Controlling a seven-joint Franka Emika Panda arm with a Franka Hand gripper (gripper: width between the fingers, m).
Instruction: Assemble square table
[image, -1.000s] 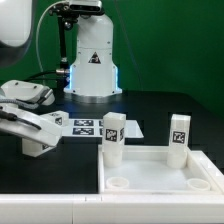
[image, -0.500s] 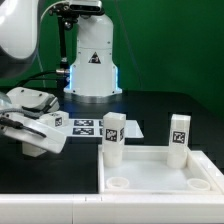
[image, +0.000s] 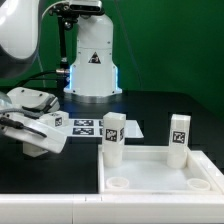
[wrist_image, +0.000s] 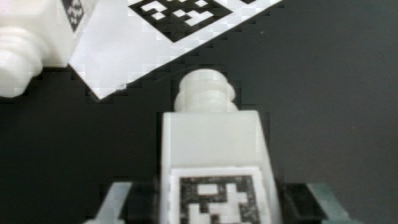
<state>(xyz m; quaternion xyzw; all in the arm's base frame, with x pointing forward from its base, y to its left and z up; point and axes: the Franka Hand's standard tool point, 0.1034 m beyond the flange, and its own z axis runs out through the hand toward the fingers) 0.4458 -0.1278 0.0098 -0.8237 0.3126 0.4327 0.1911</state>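
Observation:
The white square panel (image: 160, 168) lies at the exterior view's lower right. Two tagged white legs stand upright in its far corner sockets, one on the left (image: 112, 136) and one on the right (image: 179, 138). Its two near sockets are empty. My gripper (image: 40, 130) is at the exterior view's left, shut on a third leg (image: 47, 134) still lying on the table. In the wrist view that leg (wrist_image: 214, 140) runs out from between the jaws of my gripper (wrist_image: 217, 205), tag near them and threaded end pointing away. A fourth leg (wrist_image: 18, 50) lies beyond, beside the marker board.
The marker board (image: 85, 125) lies flat on the black table between my gripper and the panel; it also shows in the wrist view (wrist_image: 169, 30). The robot's white base (image: 92, 65) stands behind it. A green wall bounds the right side.
Over the last second my gripper moved down a little and closed on the leg. Nothing else has moved.

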